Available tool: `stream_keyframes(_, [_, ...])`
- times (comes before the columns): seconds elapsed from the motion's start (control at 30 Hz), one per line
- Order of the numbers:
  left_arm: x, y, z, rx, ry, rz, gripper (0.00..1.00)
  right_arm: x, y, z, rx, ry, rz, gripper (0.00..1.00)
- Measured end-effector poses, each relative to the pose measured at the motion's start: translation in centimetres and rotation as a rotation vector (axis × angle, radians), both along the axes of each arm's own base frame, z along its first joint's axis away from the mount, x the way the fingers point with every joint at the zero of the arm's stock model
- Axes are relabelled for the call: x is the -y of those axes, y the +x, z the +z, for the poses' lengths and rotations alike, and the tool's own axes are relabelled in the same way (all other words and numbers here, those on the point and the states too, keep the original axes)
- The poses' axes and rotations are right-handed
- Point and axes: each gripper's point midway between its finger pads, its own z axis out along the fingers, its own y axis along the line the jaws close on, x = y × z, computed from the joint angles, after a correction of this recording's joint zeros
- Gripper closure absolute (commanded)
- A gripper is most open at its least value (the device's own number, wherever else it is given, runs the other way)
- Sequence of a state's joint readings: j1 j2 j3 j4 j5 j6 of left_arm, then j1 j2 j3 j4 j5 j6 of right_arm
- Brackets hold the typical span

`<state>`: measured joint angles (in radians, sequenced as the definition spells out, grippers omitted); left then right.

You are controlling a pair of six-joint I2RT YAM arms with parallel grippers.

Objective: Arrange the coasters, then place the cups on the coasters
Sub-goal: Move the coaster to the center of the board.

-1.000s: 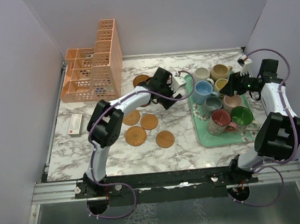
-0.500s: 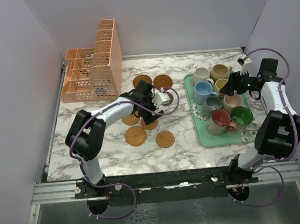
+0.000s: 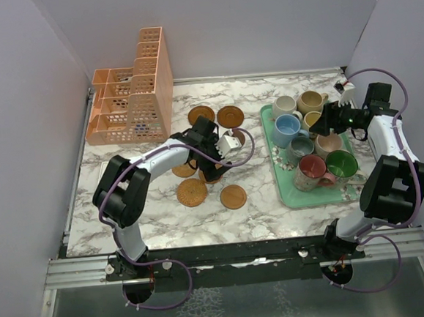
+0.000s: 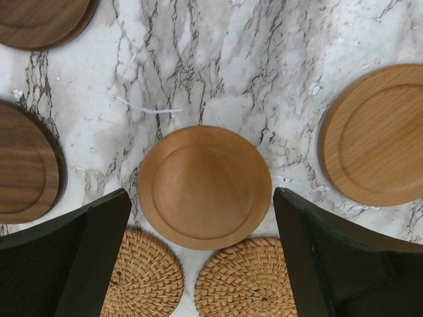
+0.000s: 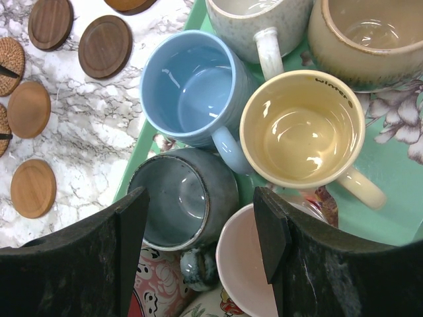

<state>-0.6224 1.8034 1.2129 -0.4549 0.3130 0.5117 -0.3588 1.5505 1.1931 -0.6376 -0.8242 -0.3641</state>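
My left gripper (image 4: 201, 197) hangs open over a smooth light wooden coaster (image 4: 205, 187), one black finger on each side and nothing held. Two woven coasters (image 4: 248, 281) lie just below it, dark coasters (image 4: 26, 168) to the left and another light one (image 4: 377, 132) to the right. From above, the left gripper (image 3: 216, 158) sits over the coaster cluster (image 3: 191, 192). My right gripper (image 5: 201, 218) is open and empty above the grey cup (image 5: 185, 198) and pink cup (image 5: 248, 264). The blue cup (image 5: 192, 86) and yellow cup (image 5: 301, 129) stand beside them.
All the cups stand packed on the mint-green floral tray (image 3: 288, 196) at the right, with the red (image 3: 312, 171) and green (image 3: 341, 164) ones nearest. A peach lattice organiser (image 3: 130, 99) stands at the back left. A small white box (image 3: 107, 175) lies at the left.
My left gripper has drawn back from the far dark coasters, toward me, to the middle cluster, uncovering one dark coaster. Its jaws opened a little wider. The right arm has not moved.
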Motion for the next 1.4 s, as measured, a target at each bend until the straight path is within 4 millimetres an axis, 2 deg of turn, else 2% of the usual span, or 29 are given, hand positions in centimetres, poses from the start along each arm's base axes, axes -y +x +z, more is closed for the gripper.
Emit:
stream_keyframes(0.33, [1.0,-1.1,-0.5,-0.015,0.006,-0.036,0.11,0.0,0.0,0.0,-0.001,0.000,0.001,0.34])
stream_keyframes(0.73, [0.0,-2.1,-1.9,-0.048,0.043,-0.035,0.12,0.0,0.0,-0.3,-0.008,0.004,0.001,0.34])
stream_keyframes(0.97, [-0.3,-1.0,-2.2,-0.015,0.066,-0.008,0.17,0.0,0.0,-0.3,-0.010,0.004,0.001,0.34])
stream_keyframes(1.4, [-1.1,1.4,-2.3,0.014,0.073,0.048,0.20,0.0,0.0,-0.3,-0.008,0.002,0.003,0.34])
